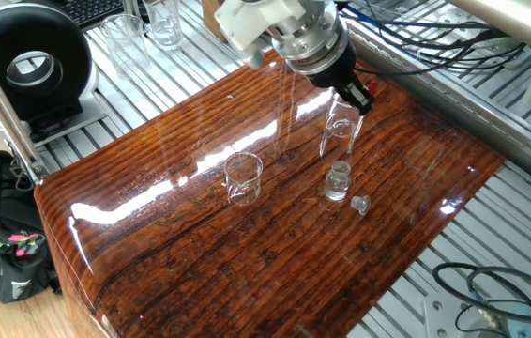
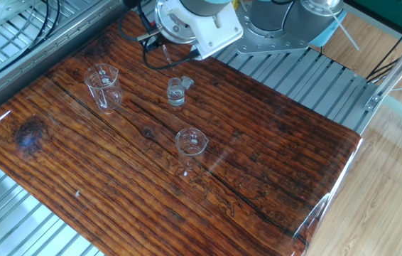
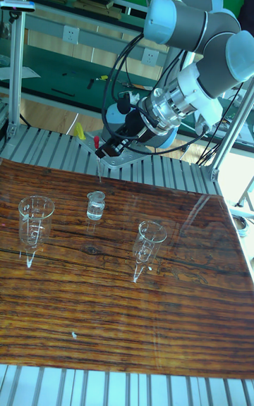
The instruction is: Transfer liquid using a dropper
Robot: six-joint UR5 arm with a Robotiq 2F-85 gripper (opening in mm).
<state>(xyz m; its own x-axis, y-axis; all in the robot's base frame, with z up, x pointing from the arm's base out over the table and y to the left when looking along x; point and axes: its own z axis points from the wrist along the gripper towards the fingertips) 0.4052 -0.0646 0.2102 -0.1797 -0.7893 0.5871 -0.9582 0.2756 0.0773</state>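
My gripper (image 3: 101,146) is shut on the dropper (image 3: 99,163), pinching it near its red bulb (image 1: 360,96). The clear tube hangs down with its tip a little above and behind the small open bottle (image 3: 95,205), apart from it. In the other fixed view the dropper (image 2: 165,55) shows as a thin glass line under the gripper (image 2: 153,37), with the bottle (image 2: 176,92) nearer the camera. The bottle's stopper (image 1: 360,204) lies beside it on the table. Clear liquid shows in the bottle but is too faint to make out in the tube.
Two clear glass beakers stand on the glossy wooden table (image 2: 272,142): one (image 3: 35,217) at the left, another (image 3: 149,240) right of the bottle. Cables and metal slats border the table. A black round device (image 1: 29,66) and more glassware (image 1: 164,23) sit beyond its edge.
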